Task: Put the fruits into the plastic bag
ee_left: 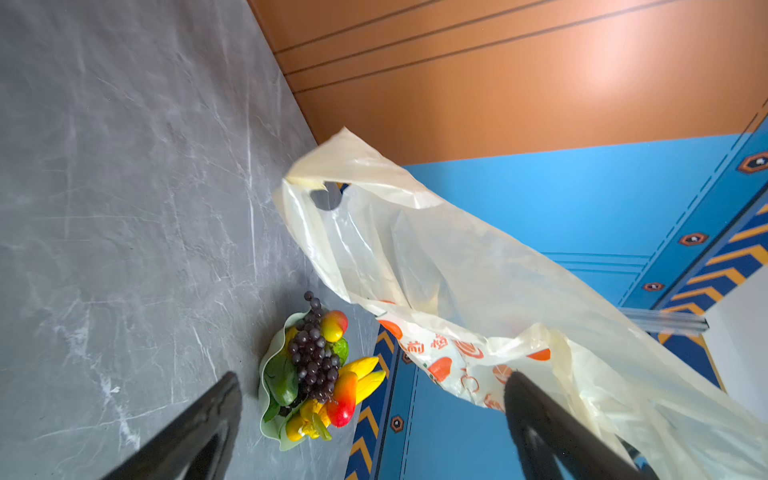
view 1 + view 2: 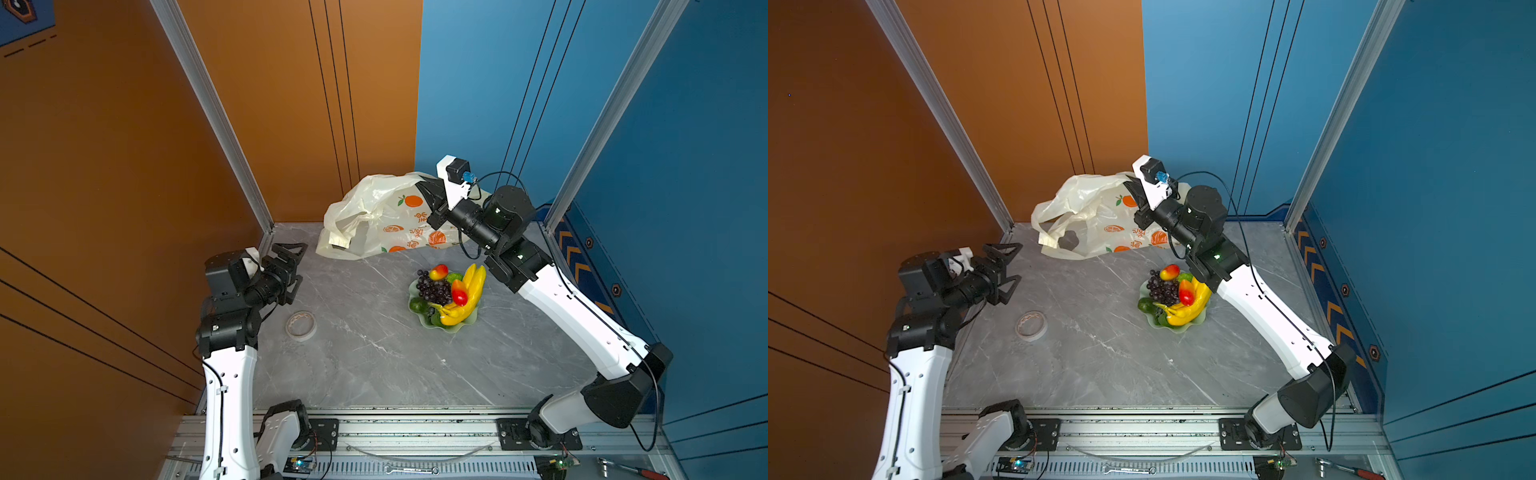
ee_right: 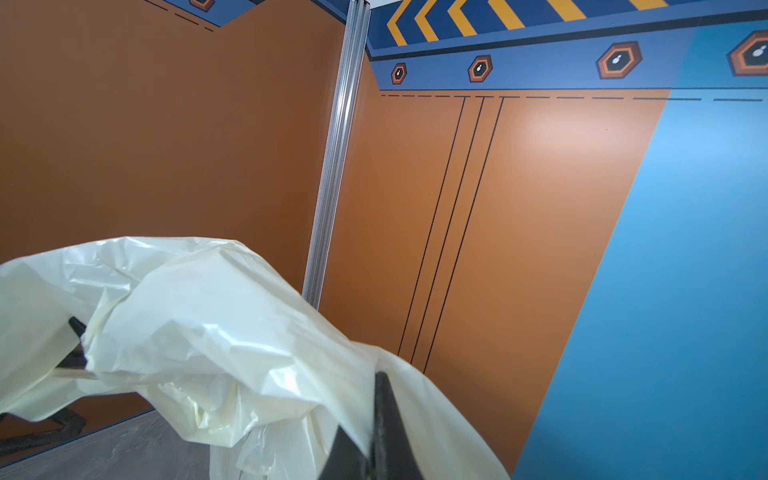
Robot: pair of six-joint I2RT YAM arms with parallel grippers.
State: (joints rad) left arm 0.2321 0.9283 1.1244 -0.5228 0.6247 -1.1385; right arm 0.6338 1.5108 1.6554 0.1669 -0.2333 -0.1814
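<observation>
Marble table (image 2: 374, 353), plastic bag (image 2: 374, 208) stretched crosswise, handles (image 2: 338, 239) leftward, right hand (image 2: 424, 185) pinching it, left hand (image 2: 301, 265) wide

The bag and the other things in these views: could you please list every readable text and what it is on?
Orange printed characters on the thin cream-white translucent plastic bag: too blurred to read.
Marking on the silver spanner: too small to read.
No other text; the hexagon wall emblems show only a white icon.

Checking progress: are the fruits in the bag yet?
Out: fruits heaped on the dish, apart from the bag.
</observation>
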